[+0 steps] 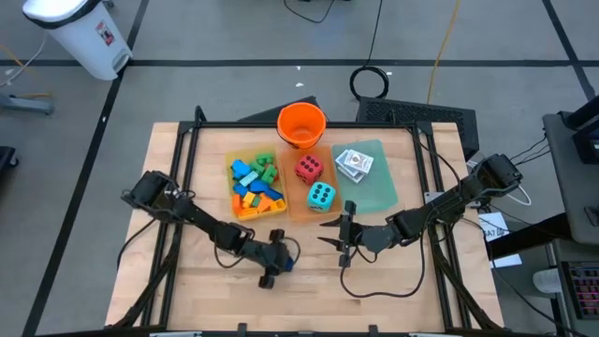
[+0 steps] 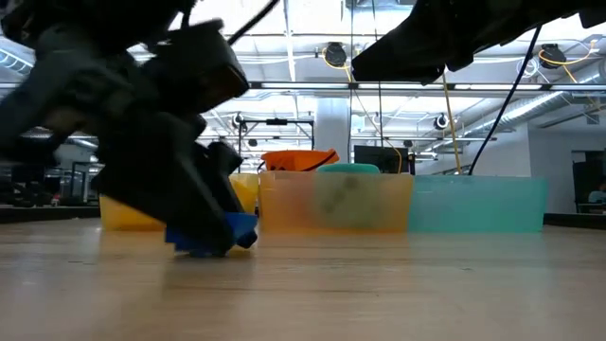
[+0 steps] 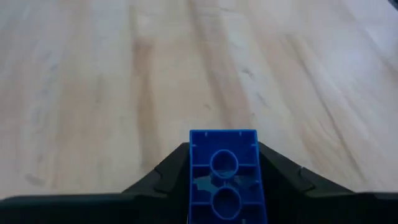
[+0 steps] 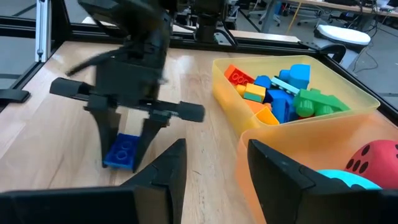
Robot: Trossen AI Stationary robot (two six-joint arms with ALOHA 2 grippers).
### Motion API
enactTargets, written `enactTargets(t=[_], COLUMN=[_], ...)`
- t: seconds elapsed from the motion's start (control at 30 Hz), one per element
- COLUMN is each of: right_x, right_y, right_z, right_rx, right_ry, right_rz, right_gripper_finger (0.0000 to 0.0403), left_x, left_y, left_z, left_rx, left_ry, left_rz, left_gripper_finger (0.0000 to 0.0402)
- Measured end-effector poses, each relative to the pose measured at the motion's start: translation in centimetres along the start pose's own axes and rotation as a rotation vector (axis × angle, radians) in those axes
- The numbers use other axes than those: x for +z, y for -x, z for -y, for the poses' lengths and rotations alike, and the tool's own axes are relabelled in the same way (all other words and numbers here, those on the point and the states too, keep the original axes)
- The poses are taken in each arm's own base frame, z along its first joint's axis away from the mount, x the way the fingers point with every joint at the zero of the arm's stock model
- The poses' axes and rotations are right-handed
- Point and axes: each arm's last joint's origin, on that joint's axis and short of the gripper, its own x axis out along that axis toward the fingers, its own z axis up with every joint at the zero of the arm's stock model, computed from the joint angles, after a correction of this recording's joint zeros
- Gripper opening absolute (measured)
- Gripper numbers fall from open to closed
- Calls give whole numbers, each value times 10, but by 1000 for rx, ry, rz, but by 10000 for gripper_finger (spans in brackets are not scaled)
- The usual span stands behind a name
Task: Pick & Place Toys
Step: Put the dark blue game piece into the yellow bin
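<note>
My left gripper (image 1: pixel 277 260) is shut on a blue brick (image 3: pixel 224 177), low over the table's near middle; both also show in the right wrist view (image 4: pixel 124 151) and the low view (image 2: pixel 213 235). My right gripper (image 1: pixel 342 240) is open and empty just right of it, near the orange tray (image 4: pixel 298 155). That tray holds a red die (image 1: pixel 309 168) and a teal die (image 1: pixel 321 197). The yellow tray (image 1: pixel 234 208) holds several coloured bricks (image 1: pixel 255 180). White card packs (image 1: pixel 354 164) lie on the green tray (image 1: pixel 379 192). My left gripper pinches the blue brick by its two opposite sides (image 3: pixel 194 180) between its two fingers (image 4: pixel 106 134). The fingers come from above, pointing down. The brick sits at the fingertips, tilted, at the table top; whether it rests on the wood I cannot tell.
An orange bucket (image 1: pixel 301 124) stands behind the trays at the table's far edge. Bare wood (image 1: pixel 393 290) lies along the near edge. Black frame rails (image 1: pixel 187 159) run along the table's sides.
</note>
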Motion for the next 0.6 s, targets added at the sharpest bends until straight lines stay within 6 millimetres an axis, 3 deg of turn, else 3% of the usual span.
enactTargets(t=[0.1,0.23,0.43,0.6], right_x=[0,0,0,0], right_y=[0,0,0,0], right_z=[0,0,0,0], right_rx=[0,1,1,1], right_ry=[1,2,2,2], right_rz=[-1,-3,-3,-3], right_gripper_finger=[139,139,139,139], left_x=[8,29,64,80], left_y=[6,30,96,155], left_z=[-9,-28,-49,-63], left_rx=[17,-4,92,297], left_ry=[158,284,323,258], left_rz=[20,63,193,330], left_gripper_finger=[142,142,169,147])
